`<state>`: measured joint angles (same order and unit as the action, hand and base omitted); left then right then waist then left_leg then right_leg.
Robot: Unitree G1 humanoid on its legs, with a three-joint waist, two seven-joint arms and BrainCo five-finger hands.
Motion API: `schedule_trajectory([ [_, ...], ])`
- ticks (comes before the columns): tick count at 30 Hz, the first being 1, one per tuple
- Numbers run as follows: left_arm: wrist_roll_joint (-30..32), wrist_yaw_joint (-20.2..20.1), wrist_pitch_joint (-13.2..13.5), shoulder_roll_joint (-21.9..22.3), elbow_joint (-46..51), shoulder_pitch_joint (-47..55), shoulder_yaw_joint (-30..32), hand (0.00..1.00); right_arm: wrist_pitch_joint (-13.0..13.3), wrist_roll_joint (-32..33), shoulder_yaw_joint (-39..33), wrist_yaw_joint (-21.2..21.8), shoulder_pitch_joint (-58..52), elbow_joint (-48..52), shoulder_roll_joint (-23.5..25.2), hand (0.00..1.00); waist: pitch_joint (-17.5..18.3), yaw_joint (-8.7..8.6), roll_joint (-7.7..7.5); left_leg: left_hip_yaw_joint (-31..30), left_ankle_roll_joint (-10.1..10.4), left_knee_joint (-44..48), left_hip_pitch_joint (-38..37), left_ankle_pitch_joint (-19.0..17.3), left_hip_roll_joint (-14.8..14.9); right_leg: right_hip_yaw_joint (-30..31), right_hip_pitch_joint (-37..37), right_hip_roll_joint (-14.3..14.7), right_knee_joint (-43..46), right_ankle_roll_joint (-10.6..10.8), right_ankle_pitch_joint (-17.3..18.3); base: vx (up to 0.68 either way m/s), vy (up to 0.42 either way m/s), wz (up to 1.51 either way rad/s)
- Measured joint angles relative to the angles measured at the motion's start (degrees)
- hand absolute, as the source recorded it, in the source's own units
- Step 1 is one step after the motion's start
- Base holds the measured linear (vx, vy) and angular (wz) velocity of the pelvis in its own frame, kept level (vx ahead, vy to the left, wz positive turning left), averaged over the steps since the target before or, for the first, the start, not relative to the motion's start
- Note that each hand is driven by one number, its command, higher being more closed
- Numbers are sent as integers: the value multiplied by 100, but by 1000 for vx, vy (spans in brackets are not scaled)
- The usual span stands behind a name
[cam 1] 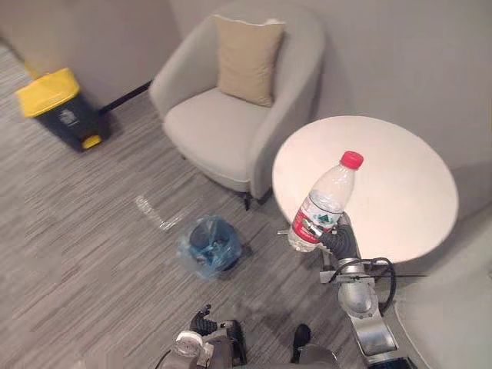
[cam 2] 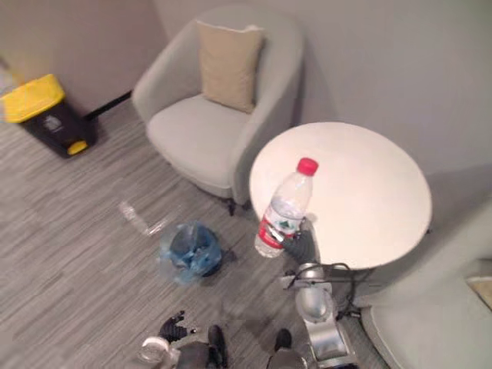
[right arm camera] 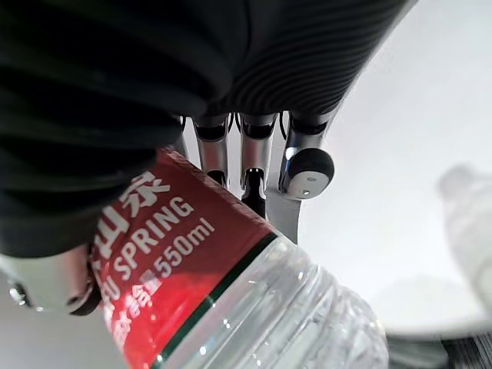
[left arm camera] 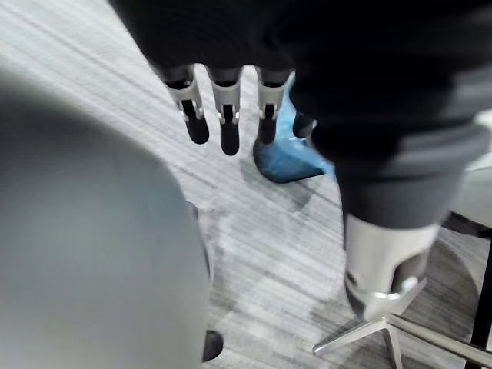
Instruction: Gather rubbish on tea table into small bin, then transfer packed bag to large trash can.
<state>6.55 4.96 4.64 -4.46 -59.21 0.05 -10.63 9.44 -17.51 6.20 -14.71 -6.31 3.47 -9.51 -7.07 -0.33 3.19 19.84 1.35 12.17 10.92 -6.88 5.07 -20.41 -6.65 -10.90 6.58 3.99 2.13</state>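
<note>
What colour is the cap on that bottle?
Red. The cap on the bottle shows best in the left eye view.

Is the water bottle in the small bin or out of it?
Out: the right robot hand grips the bottle by the table edge; the blue-lined bin stands apart on the floor.

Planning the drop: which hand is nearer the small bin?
Left. The left hand hangs low just short of the bin, empty. The right hand is farther off, at the table edge, fingers curled round the bottle.
</note>
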Motion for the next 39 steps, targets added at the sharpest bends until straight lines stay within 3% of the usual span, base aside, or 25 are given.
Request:
schedule_trajectory([
  [3,0,48,22,-107,11,-2,36,0,-60,-2,26,11,17,-130,194,100,-36,64,-194,-186,-9,-132,-15,47,-228,-17,142,-82,-204,172,-128,-22,145,46],
  [5,-7,61,26,-114,15,-2,0,0,-66,-2,129,25,34,-212,283,100,-34,50,-208,-311,-163,115,44,-168,-336,-3,272,-186,-163,289,-67,-22,160,37],
  [9,-69,101,107,-114,17,-1,4,0,-79,-12,373,37,69,-228,272,100,-56,81,-163,-340,-294,832,260,-745,-387,288,115,-358,491,499,388,0,152,8],
  [12,-119,129,99,-176,19,4,2,0,-85,-16,464,53,41,-229,266,100,-72,-13,-224,-530,-367,924,285,-867,-627,855,-136,-375,925,244,751,133,108,32],
  [13,-157,140,99,-187,30,2,16,0,-97,-40,459,84,43,-245,232,100,-106,-54,-231,-686,-498,873,242,-850,-683,1204,-271,-212,1133,166,981,125,17,37],
  [16,-170,146,86,-186,12,-5,29,0,-91,-40,473,125,108,-478,230,100,-130,-63,-227,-921,-487,616,-45,-807,-646,1227,-339,230,1198,86,1085,208,0,41],
  [18,-159,141,38,-158,-33,13,29,0,-93,-38,465,127,139,-763,203,100,-171,-70,-189,-1140,-416,257,-537,-765,-568,1202,-457,698,1209,4,1105,333,-61,61],
  [19,-154,134,7,-161,-94,12,27,0,-93,-38,469,136,123,-820,205,100,-168,-81,-201,-1294,-363,71,-744,-734,-565,1217,-610,878,1014,-106,948,407,-117,84],
  [20,-150,131,5,-161,-121,5,30,0,-90,-37,463,136,110,-817,206,100,-166,-92,-252,-1446,-346,23,-857,-740,-620,1270,-635,922,679,-279,371,349,-122,87],
  [21,-137,131,-3,-157,-146,4,43,0,-89,-37,445,136,96,-819,182,100,-176,-131,-228,-1552,-325,18,-905,-754,-633,1210,-607,923,621,-402,199,274,-112,66],
  [22,-110,131,0,-78,-154,9,74,0,-90,-36,406,140,66,-817,121,100,-126,-141,-146,-1611,-285,1,-900,-744,-558,1121,-476,959,520,-447,131,360,-97,34],
  [24,-36,110,-4,-22,-118,31,172,0,-92,-37,405,211,87,-665,25,100,-114,-68,-61,-1571,9,-134,-973,-567,-473,1089,-379,996,454,-496,118,382,-83,18],
  [28,67,98,12,-56,-106,96,281,0,-86,-28,278,225,15,-605,49,100,-130,-118,-174,-1313,343,267,-853,-691,-344,1150,256,849,305,-502,116,266,28,36],
  [29,76,97,14,-53,-105,94,278,0,-75,-23,287,226,6,-577,30,100,-121,-120,-159,-1187,384,315,-740,-374,-169,1147,291,894,306,-491,136,218,93,10],
  [33,66,99,14,-68,13,13,341,0,-48,-23,461,244,-85,-377,42,100,-154,-34,-169,-851,282,2259,-26,-347,-92,1310,626,739,19,-441,191,134,96,-17],
  [34,74,104,28,-56,19,-25,419,0,-40,-22,493,243,-51,-384,91,100,-220,30,-224,-800,66,2632,275,-708,-53,1527,691,603,-1,-438,196,122,194,-37],
  [35,79,105,29,-57,19,-44,419,0,-41,-23,497,243,11,-394,95,100,-219,31,-210,-852,-29,2425,330,-947,-41,1643,680,562,25,-438,195,137,227,-46],
  [36,80,103,37,-52,28,-80,379,0,-36,-20,447,234,127,-401,115,100,-291,-7,-117,-1043,109,1509,319,-753,86,1716,668,536,134,-364,220,146,245,-41],
  [37,79,92,28,-29,22,-46,270,0,-30,-9,348,227,135,-407,33,100,-275,-32,45,-1294,383,593,231,-33,300,1738,678,605,262,-49,419,143,229,-41],
  [39,67,112,46,-142,56,-112,194,0,-91,-5,289,223,149,-455,122,100,-356,-21,-198,-1230,346,537,116,-62,-7,1869,580,325,319,126,581,100,172,-25],
])
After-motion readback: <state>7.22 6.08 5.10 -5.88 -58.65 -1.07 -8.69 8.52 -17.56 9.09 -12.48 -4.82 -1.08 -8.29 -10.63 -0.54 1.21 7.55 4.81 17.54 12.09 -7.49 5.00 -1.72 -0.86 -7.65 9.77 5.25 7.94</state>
